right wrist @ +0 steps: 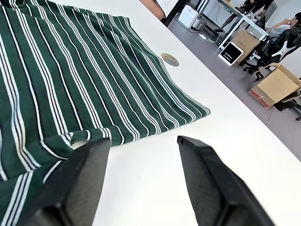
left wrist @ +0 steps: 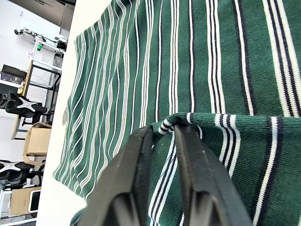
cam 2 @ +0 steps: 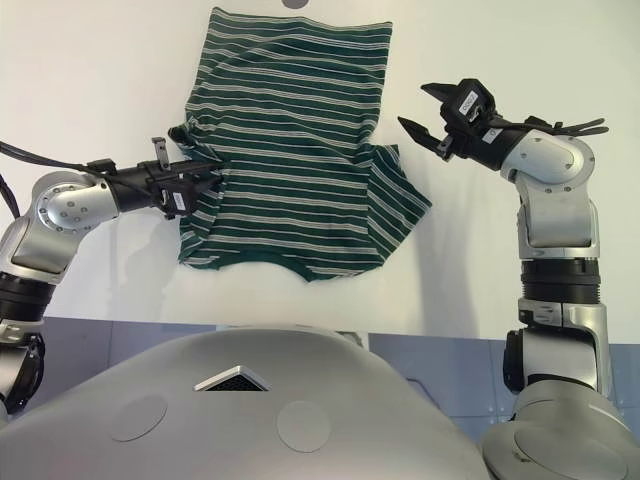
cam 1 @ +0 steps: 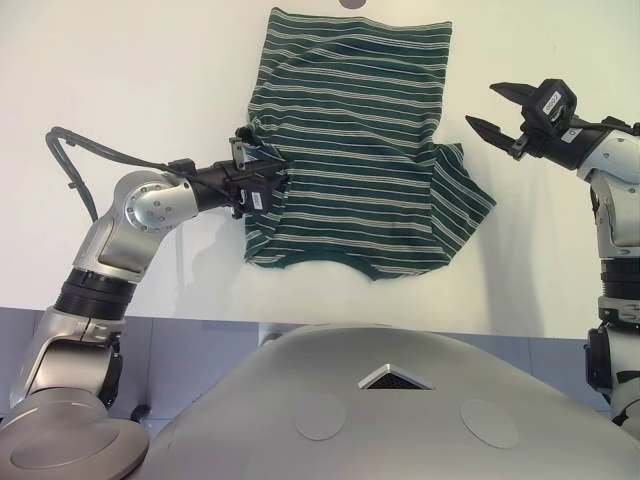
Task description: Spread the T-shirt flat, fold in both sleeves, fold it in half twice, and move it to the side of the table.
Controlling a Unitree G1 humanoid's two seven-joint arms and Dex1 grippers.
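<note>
Green T-shirt [cam 1: 350,130] edge pinched by left gripper [cam 1: 277,173] (right gripper [cam 1: 482,106] spread, apart).

- A white, evenly lit tabletop [cam 1: 120,60] spreads in front of me.
- A small grey round disc [right wrist: 170,59] is set into it close to its far edge.
- Below the near edge I see a grey tiled floor [cam 1: 200,345].
- Past the far edge stand an open cardboard box [right wrist: 275,84], a black office chair [right wrist: 282,44] and a white-framed desk [right wrist: 244,21].
- My left wrist view also shows a stacked brown box [left wrist: 36,141], dark swivel chairs [left wrist: 21,104] and a wood-topped desk [left wrist: 44,66].
</note>
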